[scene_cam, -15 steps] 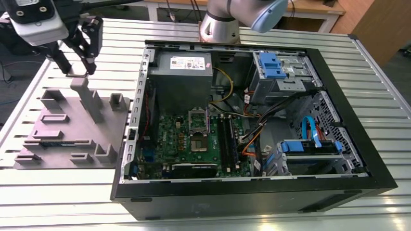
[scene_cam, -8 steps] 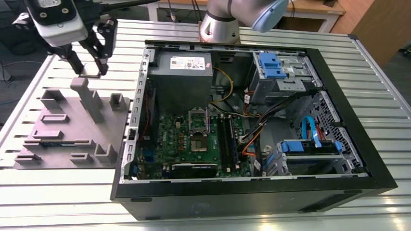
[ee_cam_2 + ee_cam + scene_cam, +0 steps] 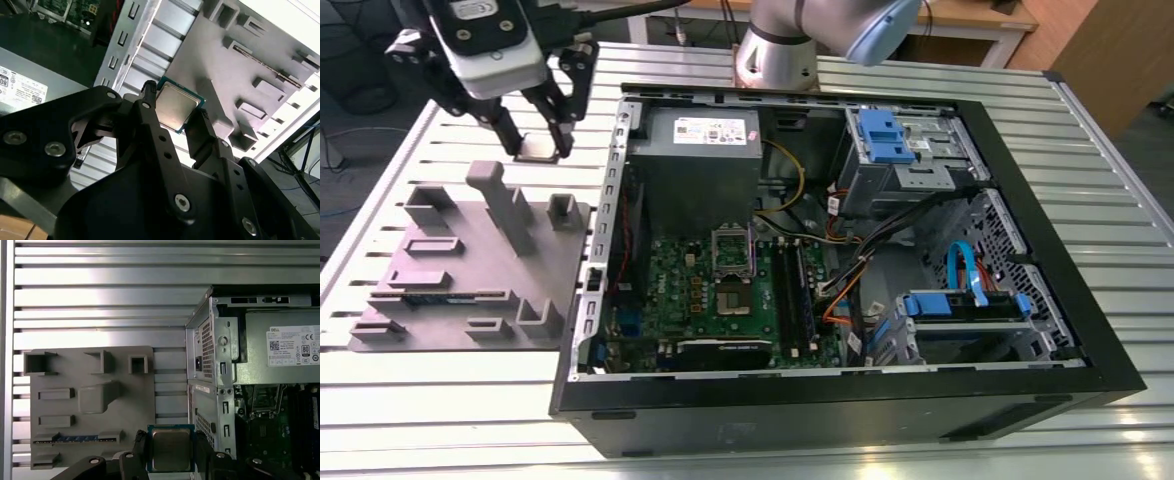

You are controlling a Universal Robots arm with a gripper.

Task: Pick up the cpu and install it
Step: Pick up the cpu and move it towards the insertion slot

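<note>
Hovering over the grey fixture tray (image 3: 467, 270), my gripper (image 3: 534, 145) has its fingers pinched on two opposite edges of the cpu (image 3: 171, 456). From the gripper, the open case (image 3: 1067, 330) lies toward the exterior view's right, with the green board (image 3: 700, 290) down inside, past its near wall.

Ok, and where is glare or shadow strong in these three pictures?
Exterior view: the table glares along its near edge; inside the computer case it is dim. Second wrist view: the cpu in the gripper has a soft sheen, the table beyond is washed white. First wrist view: the slats reflect bright bands.
</note>
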